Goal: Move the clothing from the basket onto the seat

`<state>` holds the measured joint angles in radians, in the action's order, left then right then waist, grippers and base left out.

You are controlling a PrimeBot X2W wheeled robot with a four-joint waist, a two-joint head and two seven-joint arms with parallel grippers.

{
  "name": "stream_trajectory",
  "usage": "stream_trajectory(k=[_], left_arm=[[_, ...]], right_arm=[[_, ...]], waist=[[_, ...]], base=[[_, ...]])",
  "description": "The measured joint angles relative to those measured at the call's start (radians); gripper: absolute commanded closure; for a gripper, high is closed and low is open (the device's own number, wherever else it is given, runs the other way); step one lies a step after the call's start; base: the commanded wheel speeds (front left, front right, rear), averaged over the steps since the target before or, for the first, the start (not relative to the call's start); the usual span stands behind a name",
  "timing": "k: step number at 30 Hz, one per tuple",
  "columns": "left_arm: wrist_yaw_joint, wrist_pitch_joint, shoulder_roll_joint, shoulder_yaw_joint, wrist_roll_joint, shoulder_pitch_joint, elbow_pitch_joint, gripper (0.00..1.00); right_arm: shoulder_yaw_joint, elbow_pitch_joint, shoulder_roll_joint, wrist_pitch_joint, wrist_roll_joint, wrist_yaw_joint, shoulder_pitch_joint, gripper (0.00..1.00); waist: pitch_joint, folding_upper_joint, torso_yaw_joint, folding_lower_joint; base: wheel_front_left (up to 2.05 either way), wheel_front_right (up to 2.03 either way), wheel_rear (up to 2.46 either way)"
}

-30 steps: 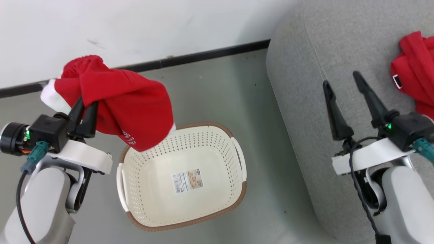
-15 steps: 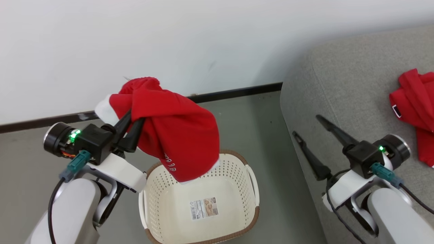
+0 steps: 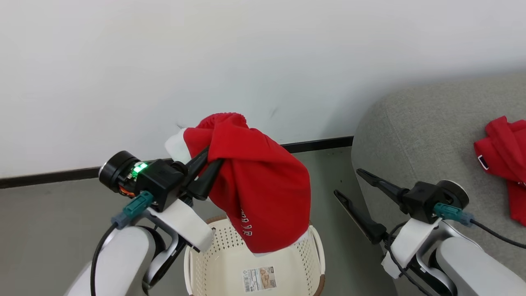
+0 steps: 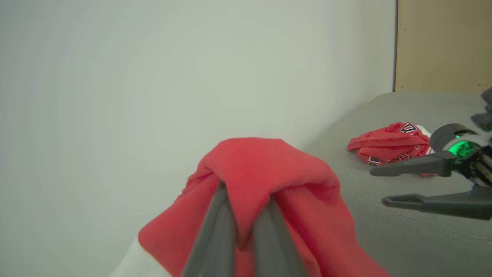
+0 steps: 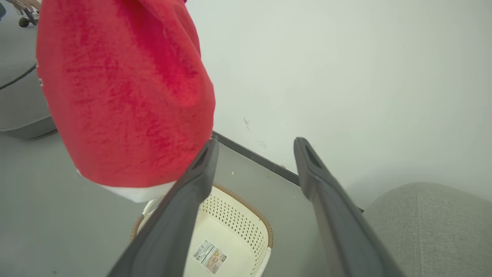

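Centrally, the left gripper [image 3: 213,158] is clenched on one red garment [image 3: 263,197], which hangs bunched above the cream basket [image 3: 205,263] standing on the smooth grey floor [image 3: 53,213]; a paper label [image 3: 259,278] lies on the basket's bottom. The right gripper [image 3: 346,181] has its jaws spread with nothing between them, beside the rounded corner of the grey fabric seat [image 3: 419,135], on which the other red garment [image 3: 503,156] lies crumpled. A plain white wall [image 3: 205,61] with a dark baseboard [image 3: 49,177] closes the room behind, and the left wrist view shows a tan panel [image 4: 442,42] beyond the seat.
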<state>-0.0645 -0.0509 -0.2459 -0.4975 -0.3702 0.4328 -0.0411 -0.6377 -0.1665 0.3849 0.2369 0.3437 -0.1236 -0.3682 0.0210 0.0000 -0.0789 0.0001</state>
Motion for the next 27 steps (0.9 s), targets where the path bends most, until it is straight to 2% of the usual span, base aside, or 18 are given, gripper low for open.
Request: stream_trajectory(k=[7,14,27], left_arm=[[-0.002,0.048,0.019,-0.043,-0.010,-0.034,-0.031,1.00],[-0.009,0.079,0.032,-0.077,-0.018,-0.036,-0.066,1.00],[-0.009,0.125,0.058,-0.121,-0.026,-0.036,-0.124,1.00]], right_arm=[[-0.146,-0.001,0.058,-0.030,0.128,0.000,-0.045,0.00],[-0.238,0.013,0.095,-0.045,0.220,0.000,-0.099,0.00],[-0.514,0.119,0.153,-0.072,0.391,0.000,-0.253,0.00]], waist=[[-0.038,0.0000,0.021,0.0000],[-0.057,0.0000,0.038,0.0000],[-0.066,0.0000,0.066,0.0000]], base=[[0.00,0.00,0.00],[0.00,0.00,0.00],[0.00,0.00,0.00]])
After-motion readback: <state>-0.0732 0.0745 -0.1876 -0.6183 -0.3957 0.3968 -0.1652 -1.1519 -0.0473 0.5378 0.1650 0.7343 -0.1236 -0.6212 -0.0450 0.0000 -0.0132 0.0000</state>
